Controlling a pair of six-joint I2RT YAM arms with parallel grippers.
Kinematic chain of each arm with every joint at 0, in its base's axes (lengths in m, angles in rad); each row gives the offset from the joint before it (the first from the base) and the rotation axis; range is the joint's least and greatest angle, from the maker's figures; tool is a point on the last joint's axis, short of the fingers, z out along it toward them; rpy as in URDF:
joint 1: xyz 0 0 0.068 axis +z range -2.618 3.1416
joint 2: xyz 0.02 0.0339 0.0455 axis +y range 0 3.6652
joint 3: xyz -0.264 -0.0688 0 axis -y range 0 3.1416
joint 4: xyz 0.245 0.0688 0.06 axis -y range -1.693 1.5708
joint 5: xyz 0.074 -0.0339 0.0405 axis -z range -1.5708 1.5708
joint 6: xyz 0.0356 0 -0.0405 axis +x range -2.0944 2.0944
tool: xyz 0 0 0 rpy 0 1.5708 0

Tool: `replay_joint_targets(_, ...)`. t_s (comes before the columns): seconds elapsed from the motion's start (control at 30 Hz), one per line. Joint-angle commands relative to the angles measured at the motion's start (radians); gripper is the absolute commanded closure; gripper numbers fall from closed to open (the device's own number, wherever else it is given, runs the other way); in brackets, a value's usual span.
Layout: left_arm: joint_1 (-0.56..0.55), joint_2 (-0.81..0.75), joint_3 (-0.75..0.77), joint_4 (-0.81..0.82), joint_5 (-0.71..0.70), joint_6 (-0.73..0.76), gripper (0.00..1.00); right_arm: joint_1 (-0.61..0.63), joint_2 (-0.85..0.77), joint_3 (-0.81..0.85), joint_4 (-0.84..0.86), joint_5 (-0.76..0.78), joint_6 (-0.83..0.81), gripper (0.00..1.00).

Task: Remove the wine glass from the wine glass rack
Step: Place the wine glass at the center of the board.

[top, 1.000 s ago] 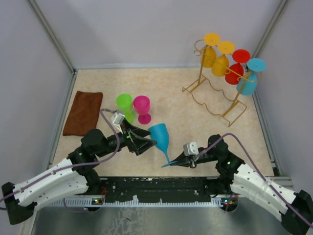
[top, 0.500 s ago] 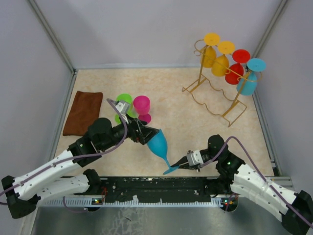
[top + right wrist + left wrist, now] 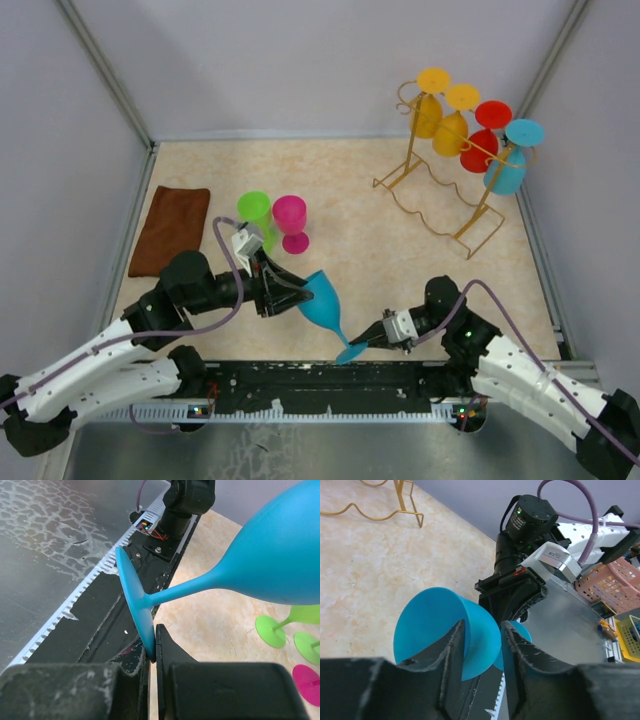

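Blue wine glass (image 3: 322,300) hung tilted over the table's (image 3: 360,210) near edge, well apart from the golden wine glass rack (image 3: 411,158). Right end effector (image 3: 155,645) pinched its foot. Left end effector (image 3: 482,630) straddled the bowl, with its grip impossible to tell.

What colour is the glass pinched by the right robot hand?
Blue. The wine glass shows best in the right wrist view.

Pale lavender walls (image 3: 300,60), beige marbled tabletop (image 3: 345,205) — grey metal corner posts (image 3: 105,70)
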Motion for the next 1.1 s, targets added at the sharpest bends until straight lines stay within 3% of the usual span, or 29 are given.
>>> replay_joint_targets(0.0, -0.002, -0.011, -0.002, 0.026, 0.096, 0.02, 0.64, 0.005, -0.015, 0.043, 0.036, 0.01, -0.006, 1.0)
replay_joint_targets(0.3, -0.003, 0.036, 0.004, 0.036, 0.182, 0.03, 0.81, 0.005, -0.053, 0.038, 0.025, 0.069, 0.005, 1.0)
replay_joint_targets(0.5, -0.003, 0.059, 0.003, 0.047, 0.271, 0.058, 1.0, 0.005, -0.059, 0.036, 0.017, 0.097, 0.001, 1.0)
replay_joint_targets(0.6, -0.003, 0.059, -0.001, 0.056, 0.294, 0.065, 0.98, 0.005, -0.058, 0.037, 0.012, 0.107, -0.006, 1.0)
replay_joint_targets(0.67, -0.003, 0.057, -0.003, 0.054, 0.286, 0.067, 0.8, 0.005, -0.06, 0.038, 0.01, 0.105, -0.009, 1.0)
replay_joint_targets(0.87, -0.003, 0.064, -0.007, 0.037, 0.296, 0.08, 0.67, 0.005, -0.07, 0.036, 0.013, 0.11, -0.012, 1.0)
replay_joint_targets(0.9, -0.003, 0.067, -0.006, 0.033, 0.299, 0.084, 0.7, 0.005, -0.07, 0.035, 0.015, 0.111, -0.013, 1.0)
replay_joint_targets(1.0, -0.003, 0.066, -0.005, 0.018, 0.275, 0.087, 0.94, 0.005, -0.068, 0.033, 0.015, 0.114, -0.012, 1.0)
replay_joint_targets(1.07, -0.003, 0.06, -0.002, 0.007, 0.241, 0.092, 1.0, 0.005, -0.069, 0.035, 0.015, 0.118, -0.008, 1.0)
